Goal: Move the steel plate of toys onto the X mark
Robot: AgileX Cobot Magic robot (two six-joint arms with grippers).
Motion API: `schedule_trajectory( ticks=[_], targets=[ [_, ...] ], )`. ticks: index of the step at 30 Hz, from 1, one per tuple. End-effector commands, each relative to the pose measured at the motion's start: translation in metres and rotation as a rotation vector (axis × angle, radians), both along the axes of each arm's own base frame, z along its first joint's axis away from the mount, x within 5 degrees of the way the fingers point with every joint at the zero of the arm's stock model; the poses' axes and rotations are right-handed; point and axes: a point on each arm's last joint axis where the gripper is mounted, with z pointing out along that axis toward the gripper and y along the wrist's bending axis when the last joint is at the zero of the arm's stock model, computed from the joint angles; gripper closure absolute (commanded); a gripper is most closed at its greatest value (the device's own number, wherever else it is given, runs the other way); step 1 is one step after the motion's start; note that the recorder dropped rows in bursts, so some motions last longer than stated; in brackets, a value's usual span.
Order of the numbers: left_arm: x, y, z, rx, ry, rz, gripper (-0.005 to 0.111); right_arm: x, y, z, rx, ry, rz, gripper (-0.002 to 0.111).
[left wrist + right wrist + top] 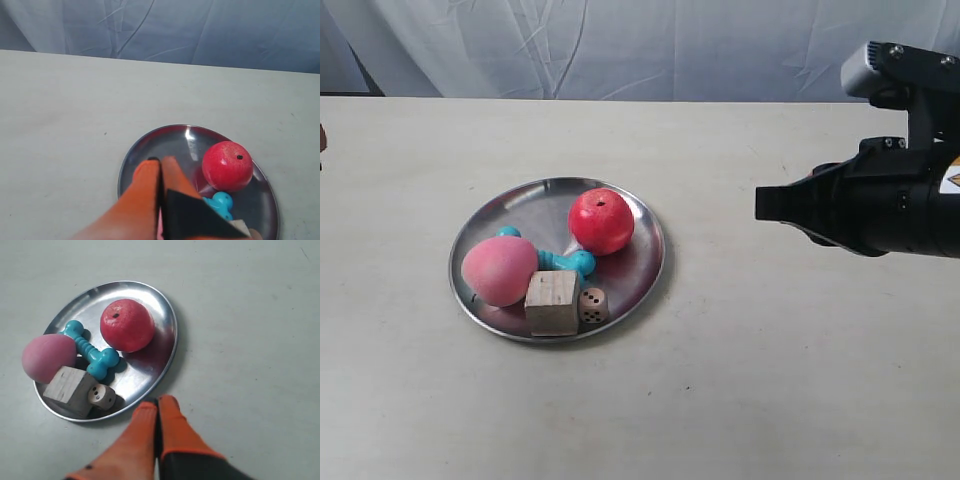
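The steel plate (535,205) lies on the cream table and holds a red apple (601,221), a pink peach (499,270), a teal dog-bone (565,260), a wooden cube (552,302) and a beige die (593,305). My right gripper (157,402) is shut and empty, its orange tips just off the plate's rim (170,330) near the die (101,396). My left gripper (160,161) is shut too, its tips showing over the plate (170,142) beside the apple (227,166). The X mark is out of view.
The arm at the exterior view's right (880,200) hovers over the table to the right of the plate, its dark tip (758,203) pointing at it. A white cloth (640,45) hangs behind the table's far edge.
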Motion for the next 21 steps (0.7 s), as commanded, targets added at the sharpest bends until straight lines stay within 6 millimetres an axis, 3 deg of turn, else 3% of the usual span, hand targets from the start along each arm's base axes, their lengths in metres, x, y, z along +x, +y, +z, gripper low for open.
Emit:
schedule_trajectory(
  ticks=[1,7,12,17,21],
  targets=[
    [-0.002,-0.001,0.0,0.002,-0.004,-0.004,0.107,-0.002,-0.001,0.002,0.005,-0.012,-0.001,0.109],
    [-0.002,-0.001,0.0,0.002,-0.004,-0.004,0.107,-0.017,-0.012,0.027,-0.097,-0.204,0.057,0.109],
    [-0.002,-0.001,0.0,0.002,-0.004,-0.004,0.107,-0.061,-0.046,0.054,-0.084,-0.426,-0.05,0.109],
    [-0.002,-0.001,0.0,0.002,-0.004,-0.004,0.107,-0.123,-0.074,0.047,-0.101,-0.627,-0.175,0.109],
    [-0.002,-0.001,0.0,0.002,-0.004,-0.004,0.107,-0.15,-0.079,0.03,-0.126,-0.693,-0.189,0.109]
  ],
)
